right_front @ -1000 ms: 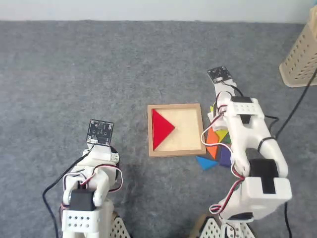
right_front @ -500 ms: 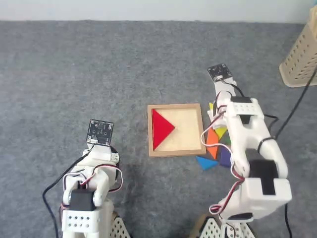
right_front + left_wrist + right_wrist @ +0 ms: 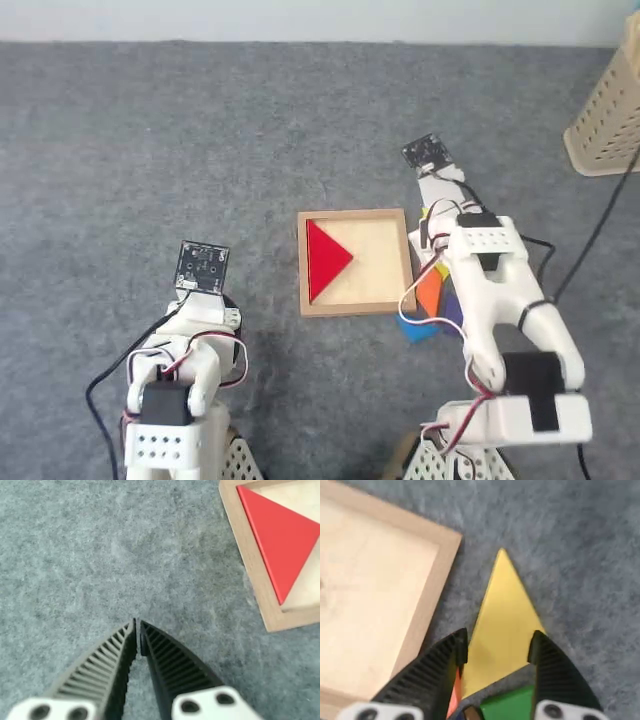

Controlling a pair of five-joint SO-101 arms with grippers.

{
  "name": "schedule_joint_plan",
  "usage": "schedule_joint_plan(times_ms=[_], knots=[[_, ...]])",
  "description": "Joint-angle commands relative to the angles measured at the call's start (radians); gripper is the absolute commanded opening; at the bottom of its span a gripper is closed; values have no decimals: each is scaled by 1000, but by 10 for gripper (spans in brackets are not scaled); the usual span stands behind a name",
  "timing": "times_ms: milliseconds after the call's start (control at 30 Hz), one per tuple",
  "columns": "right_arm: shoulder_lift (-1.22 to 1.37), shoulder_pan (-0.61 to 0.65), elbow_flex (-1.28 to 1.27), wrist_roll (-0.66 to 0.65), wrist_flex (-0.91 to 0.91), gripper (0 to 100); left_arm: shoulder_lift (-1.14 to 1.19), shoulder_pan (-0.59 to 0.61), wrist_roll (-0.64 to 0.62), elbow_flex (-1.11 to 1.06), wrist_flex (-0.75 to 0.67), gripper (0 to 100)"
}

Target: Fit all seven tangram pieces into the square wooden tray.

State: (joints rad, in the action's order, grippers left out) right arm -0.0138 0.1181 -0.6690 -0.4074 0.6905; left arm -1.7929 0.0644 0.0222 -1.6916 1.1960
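Note:
The square wooden tray (image 3: 355, 301) lies mid-table with a red triangle (image 3: 325, 258) in its left half. My right gripper (image 3: 498, 642) is open, its fingers (image 3: 445, 665) on either side of the wide end of a yellow triangle (image 3: 505, 610) on the carpet just beside the tray's rim (image 3: 432, 592). A green piece (image 3: 512, 702) and an orange piece (image 3: 455, 690) lie under the wrist. From above, the right arm (image 3: 480, 270) covers most of the pile; an orange piece (image 3: 430, 290) and a blue triangle (image 3: 418, 330) stick out. My left gripper (image 3: 136, 626) is shut over bare carpet, left of the tray (image 3: 250, 570).
Grey carpet covers the table. A beige slotted basket (image 3: 610, 100) stands at the far right edge. The left arm (image 3: 190, 340) stands at the front left. Open carpet stretches behind and to the left of the tray.
The right arm has swung a little left, toward the tray's right edge, and now covers more of the piece pile. The left arm has not moved.

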Motion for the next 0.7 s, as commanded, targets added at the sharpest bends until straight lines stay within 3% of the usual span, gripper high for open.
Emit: schedule_joint_plan(times_ms=[0, 167, 567, 667], knots=[[41, -22, 87, -14, 39, 266, -3, 5, -9, 5, 5, 11], [117, -48, 152, -14, 122, 283, -3, 5, -9, 5, 5, 11], [137, -45, 157, -17, 128, 279, -3, 5, -9, 5, 5, 11], [136, -47, 157, -12, 127, 217, -3, 5, -9, 5, 5, 11]])
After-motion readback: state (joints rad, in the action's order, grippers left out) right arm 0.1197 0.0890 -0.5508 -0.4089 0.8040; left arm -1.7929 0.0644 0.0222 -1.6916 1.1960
